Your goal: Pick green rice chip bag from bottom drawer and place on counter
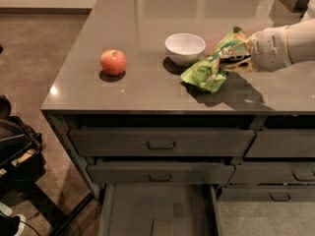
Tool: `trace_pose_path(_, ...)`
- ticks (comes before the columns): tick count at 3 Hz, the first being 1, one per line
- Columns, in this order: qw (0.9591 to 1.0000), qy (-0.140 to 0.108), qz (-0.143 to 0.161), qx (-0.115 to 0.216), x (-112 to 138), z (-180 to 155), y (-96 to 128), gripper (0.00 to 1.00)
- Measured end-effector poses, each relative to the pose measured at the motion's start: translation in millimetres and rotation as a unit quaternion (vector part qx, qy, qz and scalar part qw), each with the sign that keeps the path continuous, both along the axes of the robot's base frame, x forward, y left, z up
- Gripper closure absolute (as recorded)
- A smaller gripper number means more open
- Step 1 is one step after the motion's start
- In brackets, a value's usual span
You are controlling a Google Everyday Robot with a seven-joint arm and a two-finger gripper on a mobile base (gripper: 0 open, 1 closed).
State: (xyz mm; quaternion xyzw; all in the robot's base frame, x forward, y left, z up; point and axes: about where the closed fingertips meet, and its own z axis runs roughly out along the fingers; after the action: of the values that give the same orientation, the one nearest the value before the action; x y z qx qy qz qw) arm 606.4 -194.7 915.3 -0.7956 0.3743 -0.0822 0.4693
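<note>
- As you look across the counter [147, 18], you find the gripper [235, 58] over its right part, at the end of the white arm [280, 45] that reaches in from the right edge.
- You see its fingers opening at the upper right end of the green rice chip bag [206, 72], so the bag is being let go.
- Your bag hangs tilted, with its lower left end down near the counter top, just right of the white bowl [185, 47]. You cannot tell whether that end touches the surface, though a dark shadow lies under it.
- You have a red apple [113, 62] on the counter, well to the left of the bowl.
- Below the two handled drawers [161, 144], you see the bottom drawer [157, 208] pulled out, its flat grey floor showing.
- At the far left of your view, a dark bag [15, 151] sits on the floor.
</note>
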Motion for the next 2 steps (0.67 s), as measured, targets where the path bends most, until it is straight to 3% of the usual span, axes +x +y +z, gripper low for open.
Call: trace_pose_path(2,1.0000,0.000,0.000,0.000,0.0,0.0,0.1,0.12)
